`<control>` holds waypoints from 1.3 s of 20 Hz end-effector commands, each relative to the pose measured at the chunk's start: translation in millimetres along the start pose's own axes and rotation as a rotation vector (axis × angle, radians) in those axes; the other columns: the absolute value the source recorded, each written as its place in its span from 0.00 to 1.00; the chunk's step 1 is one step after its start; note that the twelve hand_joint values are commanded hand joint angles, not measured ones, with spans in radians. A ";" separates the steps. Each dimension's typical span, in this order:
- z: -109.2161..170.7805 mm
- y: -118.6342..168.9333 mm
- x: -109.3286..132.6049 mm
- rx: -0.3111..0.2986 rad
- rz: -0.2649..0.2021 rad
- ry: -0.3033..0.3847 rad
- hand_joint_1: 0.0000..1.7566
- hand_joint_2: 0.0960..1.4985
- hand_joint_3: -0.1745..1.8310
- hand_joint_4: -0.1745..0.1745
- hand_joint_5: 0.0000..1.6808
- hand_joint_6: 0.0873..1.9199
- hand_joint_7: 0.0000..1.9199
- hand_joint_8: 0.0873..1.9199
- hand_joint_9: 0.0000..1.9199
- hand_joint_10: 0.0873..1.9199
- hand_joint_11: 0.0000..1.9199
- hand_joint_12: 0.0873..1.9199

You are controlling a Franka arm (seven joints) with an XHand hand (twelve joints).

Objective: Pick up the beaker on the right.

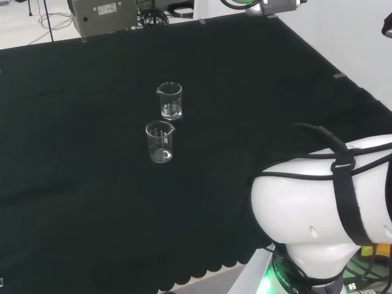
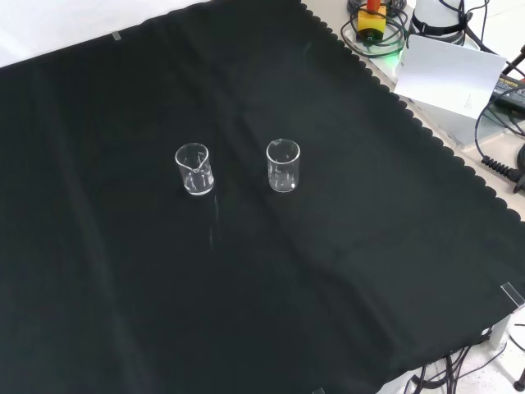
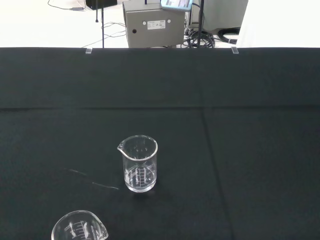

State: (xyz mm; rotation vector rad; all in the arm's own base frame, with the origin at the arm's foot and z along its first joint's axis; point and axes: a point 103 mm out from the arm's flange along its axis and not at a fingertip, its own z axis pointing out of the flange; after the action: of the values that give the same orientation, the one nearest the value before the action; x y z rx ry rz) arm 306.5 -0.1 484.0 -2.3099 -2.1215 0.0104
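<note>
standing upright, two clear beakers point(image 1: 169, 100) point(image 1: 160, 141) bearing printed graduation marks

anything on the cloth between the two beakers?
Nothing. In the front view the left beaker and right beaker stand apart with only bare black cloth between them; the head view agrees.

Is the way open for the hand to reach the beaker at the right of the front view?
Probably yes: that beaker stands upright, apart from the other beaker, with bare black cloth around it.
</note>
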 end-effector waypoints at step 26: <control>74.0 52.4 -11.5 0.083 0.067 0.024 0.00 0.82 0.27 0.51 0.13 0.00 0.00 0.12 0.02 0.28 0.00 0.59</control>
State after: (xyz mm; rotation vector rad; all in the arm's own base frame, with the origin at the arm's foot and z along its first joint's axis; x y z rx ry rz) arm 335.5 -9.8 436.6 -2.3285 -2.0245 0.0486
